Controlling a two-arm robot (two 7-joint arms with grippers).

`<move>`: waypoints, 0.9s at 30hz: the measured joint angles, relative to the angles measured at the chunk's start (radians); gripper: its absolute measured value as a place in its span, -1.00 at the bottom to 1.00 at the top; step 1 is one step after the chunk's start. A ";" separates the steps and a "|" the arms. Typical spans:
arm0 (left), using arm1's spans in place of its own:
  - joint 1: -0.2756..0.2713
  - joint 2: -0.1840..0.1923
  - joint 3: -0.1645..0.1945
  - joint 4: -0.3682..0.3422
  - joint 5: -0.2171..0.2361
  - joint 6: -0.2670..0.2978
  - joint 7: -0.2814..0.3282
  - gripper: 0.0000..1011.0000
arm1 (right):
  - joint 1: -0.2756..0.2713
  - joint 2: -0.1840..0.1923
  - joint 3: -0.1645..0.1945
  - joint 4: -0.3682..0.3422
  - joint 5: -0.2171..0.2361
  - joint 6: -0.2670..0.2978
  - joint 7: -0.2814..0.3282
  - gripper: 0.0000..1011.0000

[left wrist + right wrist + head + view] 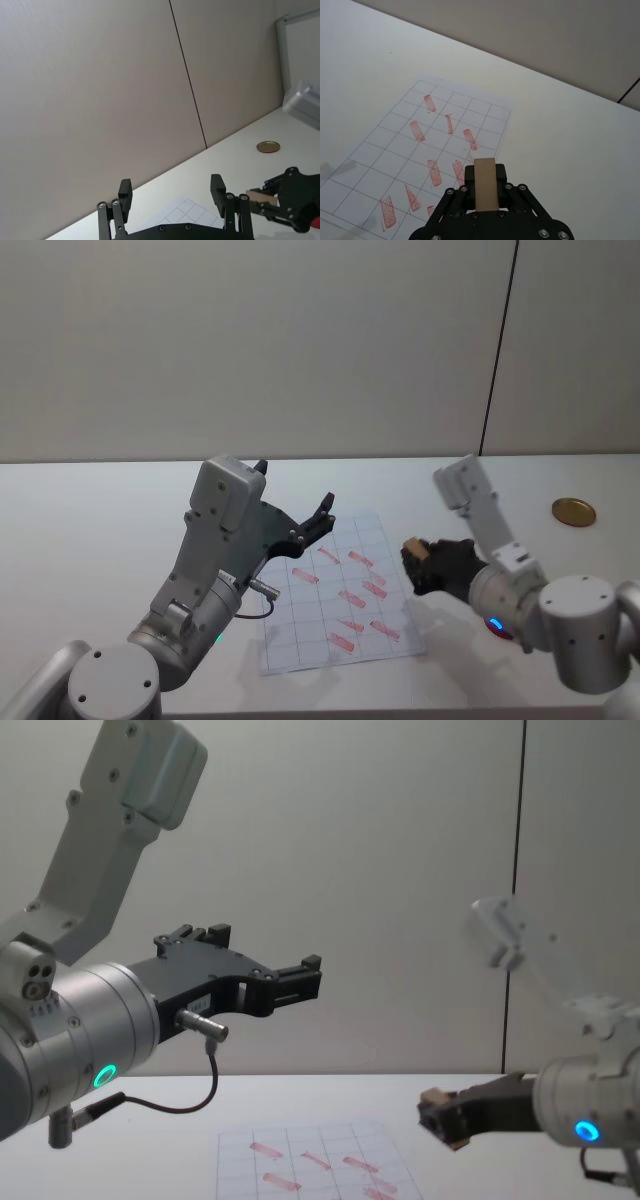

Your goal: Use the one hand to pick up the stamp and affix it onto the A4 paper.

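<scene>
Pale tabletop point(100, 540): my right pincer point(416, 556) clamps the stamp point(485, 182) above the A4 paper point(330, 625) edge for pressing; left pincer point(171, 186) gapes wide, parked.

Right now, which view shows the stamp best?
Right wrist view: the stamp sits centred and large, clamped in the right gripper near the A4 paper's edge. Head view shows it as a small tan block at the gripper's tip; left wrist view, far off, side-on; chest view, just a tan sliver. Left gripper hangs open, raised.
</scene>
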 joint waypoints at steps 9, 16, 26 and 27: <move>0.000 0.000 0.000 0.000 0.000 0.000 0.000 0.96 | 0.028 -0.038 -0.043 0.084 -0.060 0.001 -0.003 -0.56; 0.000 0.000 0.000 0.000 0.000 0.000 0.000 0.96 | 0.038 -0.054 -0.061 0.125 -0.085 0.004 -0.008 -0.56; 0.000 0.000 0.000 0.000 0.000 0.000 0.000 0.96 | 0.049 -0.069 -0.076 0.184 -0.109 -0.010 -0.011 -0.57; 0.000 0.000 0.000 0.000 0.000 0.000 0.000 0.96 | 0.051 -0.070 -0.077 0.193 -0.111 -0.015 -0.011 -0.57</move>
